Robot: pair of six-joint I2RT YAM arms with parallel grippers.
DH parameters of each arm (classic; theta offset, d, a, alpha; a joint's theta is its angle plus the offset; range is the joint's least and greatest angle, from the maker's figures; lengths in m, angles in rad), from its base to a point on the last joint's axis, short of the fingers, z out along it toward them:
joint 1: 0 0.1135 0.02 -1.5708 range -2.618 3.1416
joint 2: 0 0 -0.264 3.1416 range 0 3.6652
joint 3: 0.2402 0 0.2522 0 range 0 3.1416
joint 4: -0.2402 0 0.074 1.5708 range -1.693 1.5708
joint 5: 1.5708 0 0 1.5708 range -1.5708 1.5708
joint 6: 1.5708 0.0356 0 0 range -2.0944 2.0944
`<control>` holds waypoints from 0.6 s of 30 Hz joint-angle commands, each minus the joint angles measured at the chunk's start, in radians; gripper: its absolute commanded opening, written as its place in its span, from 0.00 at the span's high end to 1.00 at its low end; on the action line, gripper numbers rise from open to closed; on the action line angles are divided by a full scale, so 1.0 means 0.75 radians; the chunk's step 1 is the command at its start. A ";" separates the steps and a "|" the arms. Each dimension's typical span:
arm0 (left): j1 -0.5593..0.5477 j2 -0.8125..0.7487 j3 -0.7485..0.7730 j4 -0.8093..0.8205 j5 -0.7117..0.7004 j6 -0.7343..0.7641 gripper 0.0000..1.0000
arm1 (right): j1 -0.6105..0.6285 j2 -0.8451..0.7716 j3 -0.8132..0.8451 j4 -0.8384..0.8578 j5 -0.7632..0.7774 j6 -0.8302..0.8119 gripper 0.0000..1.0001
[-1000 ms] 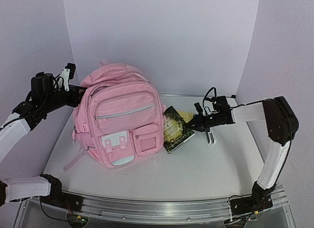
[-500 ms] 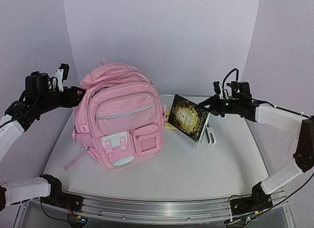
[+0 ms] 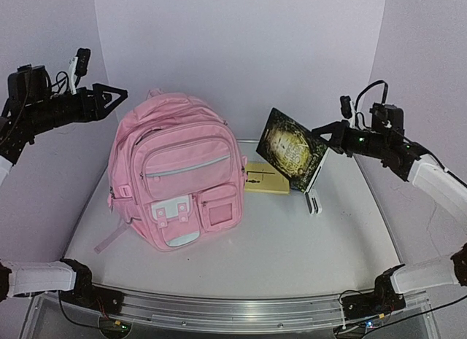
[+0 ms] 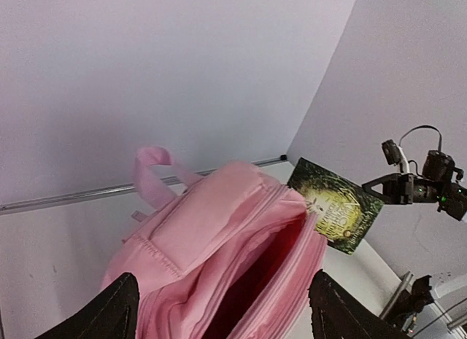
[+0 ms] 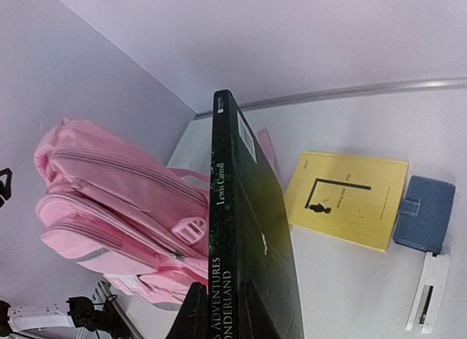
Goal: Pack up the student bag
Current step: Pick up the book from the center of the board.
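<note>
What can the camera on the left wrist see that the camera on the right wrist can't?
Only the left wrist camera looks down into the student bag through its open top, and it shows the top handle. Only the right wrist camera shows the yellow booklet, the blue case and a small white object on the table, plus the Lewis Carroll spine of the dark book. Both show the pink bag and that book.

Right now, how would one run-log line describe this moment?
right gripper: shut on dark book, held aloft | left gripper: open, beside student bag top | main compartment: unzipped
</note>
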 commanded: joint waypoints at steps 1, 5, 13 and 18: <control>-0.009 0.146 0.081 0.060 0.402 -0.053 0.23 | 0.029 -0.111 0.169 0.257 -0.086 0.097 1.00; -0.102 0.257 0.128 0.163 0.507 -0.084 0.25 | 0.087 -0.123 0.214 0.351 -0.134 0.179 1.00; -0.336 0.493 0.358 0.146 0.552 0.005 0.23 | 0.347 -0.060 0.374 0.430 -0.137 0.195 1.00; -0.347 0.528 0.391 0.161 0.577 0.027 0.20 | 0.401 -0.013 0.397 0.543 -0.199 0.255 1.00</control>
